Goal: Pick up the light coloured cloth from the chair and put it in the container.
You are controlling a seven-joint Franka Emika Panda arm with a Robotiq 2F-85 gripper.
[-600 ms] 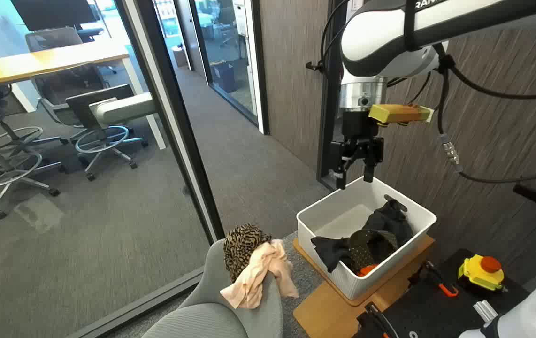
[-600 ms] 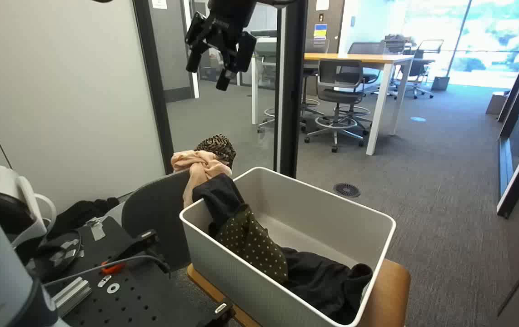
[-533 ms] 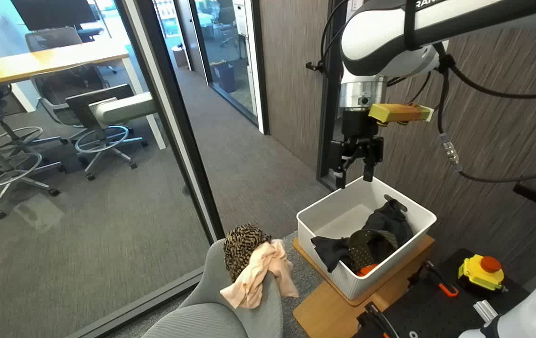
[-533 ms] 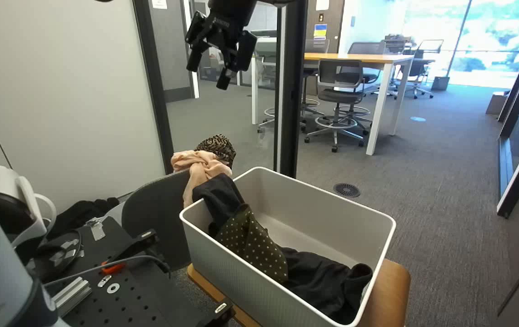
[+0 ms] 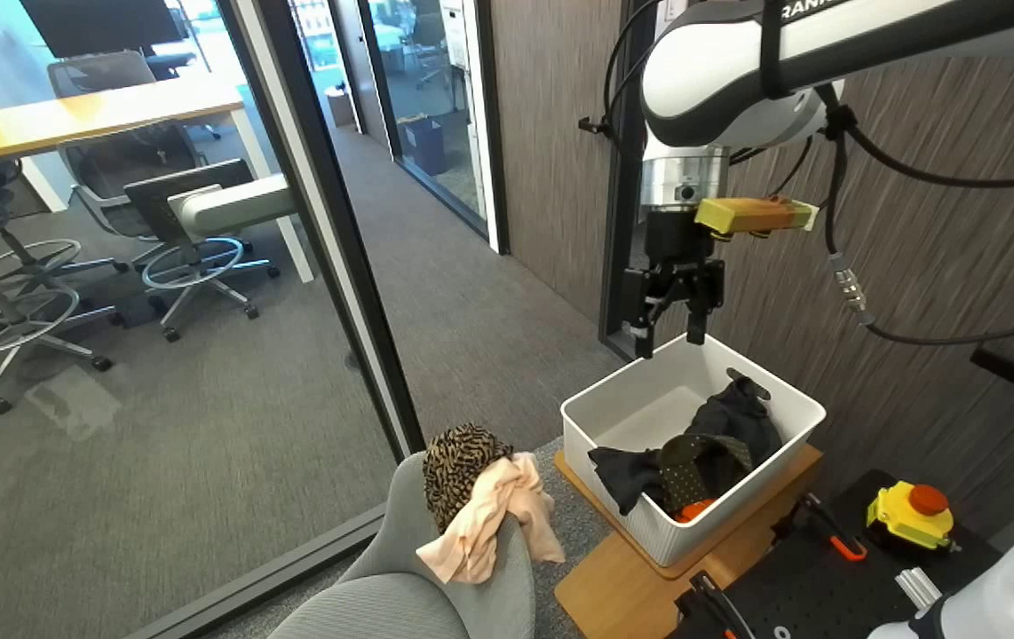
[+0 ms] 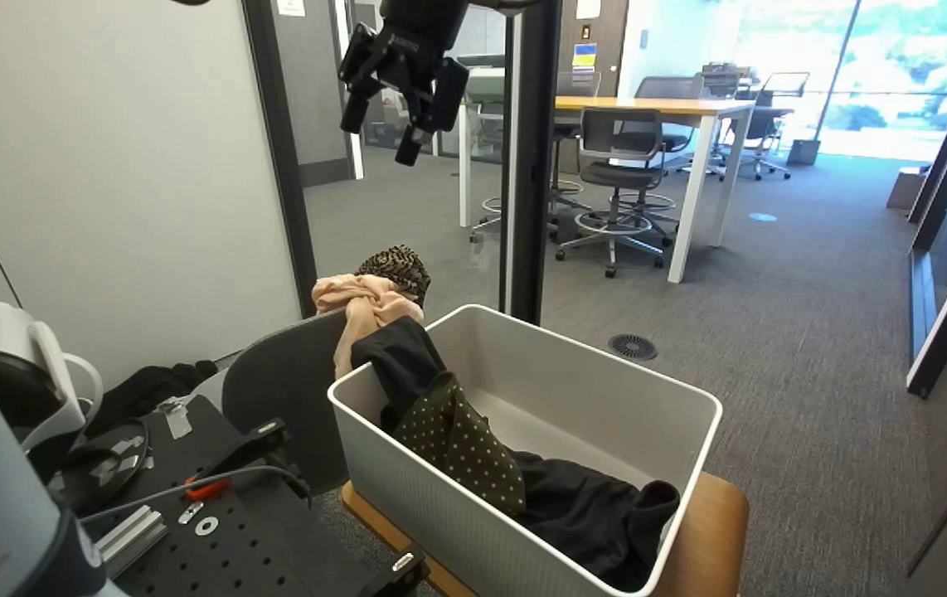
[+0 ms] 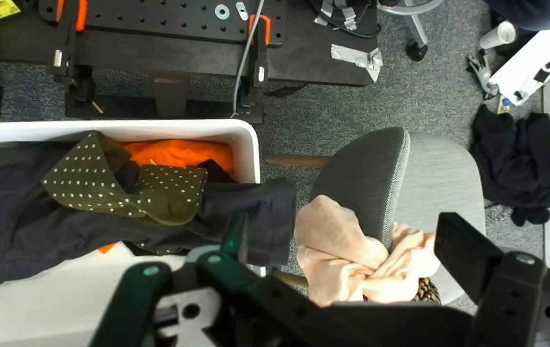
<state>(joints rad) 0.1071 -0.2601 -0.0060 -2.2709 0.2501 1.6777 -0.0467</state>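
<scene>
Peach cloth [image 5: 485,515], draped over back of grey chair [image 5: 378,605]; probably light, limp; pinch top fold. Gripper [image 5: 670,344]: spread wide, empty.

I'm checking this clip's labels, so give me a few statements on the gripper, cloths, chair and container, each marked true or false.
1. The gripper is open. True.
2. The light cloth hangs over the back of the chair. True.
3. The gripper touches the light cloth. False: they are apart.
4. The dotted cloth lies in the container. True.
5. The chair holds only one cloth. False: the print cloth is there too.
</scene>
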